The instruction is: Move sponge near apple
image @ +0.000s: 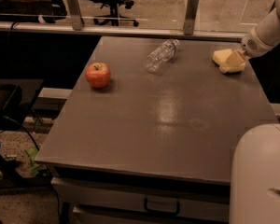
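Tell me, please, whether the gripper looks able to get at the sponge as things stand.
Probably yes. The gripper is right at the sponge, seemingly touching it, with nothing between them. The water bottle lies well off to the side, and the apple lies farther off.

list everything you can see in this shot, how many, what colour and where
apple: one, red with yellowish patches, left side of the table, standing apart from everything else
water bottle: one, clear plastic, lying on its side at the far middle of the table
sponge: one, pale yellow, far right corner of the table, at the gripper
table: one, grey-brown top, fills the middle of the view
drawer handle: one, dark, on the table's front below the top
posts: two, grey metal, along the far edge behind the table
office chair: at least one, dark, on the floor beyond the posts
arm: one, white, reaching in from the upper right
gripper: one, yellowish, down at the sponge
robot body: one, white, lower right corner
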Robot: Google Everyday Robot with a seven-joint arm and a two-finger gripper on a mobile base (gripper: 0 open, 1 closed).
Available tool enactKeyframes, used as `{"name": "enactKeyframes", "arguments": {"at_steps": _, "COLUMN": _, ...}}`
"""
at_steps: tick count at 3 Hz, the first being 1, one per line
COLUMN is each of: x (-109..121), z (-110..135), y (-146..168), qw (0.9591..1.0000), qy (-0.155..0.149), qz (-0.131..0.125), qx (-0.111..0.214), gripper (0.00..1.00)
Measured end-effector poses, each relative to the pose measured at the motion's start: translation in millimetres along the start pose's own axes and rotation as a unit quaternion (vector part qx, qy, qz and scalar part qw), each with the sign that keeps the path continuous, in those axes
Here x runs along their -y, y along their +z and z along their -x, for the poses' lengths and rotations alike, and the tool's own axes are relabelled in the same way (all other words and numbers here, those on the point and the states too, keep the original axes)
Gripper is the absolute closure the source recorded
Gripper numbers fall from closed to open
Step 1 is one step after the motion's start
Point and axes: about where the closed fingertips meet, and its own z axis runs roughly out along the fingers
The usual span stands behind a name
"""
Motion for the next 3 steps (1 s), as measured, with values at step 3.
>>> {"name": "enactKeyframes", "arguments": {"at_steps": 3, "x": -92.8, "z": 54.4, "y": -63.1, "qw": 0.9881, "qy": -0.136, "qz": 0.049, "qx": 0.053, "gripper": 1.00}}
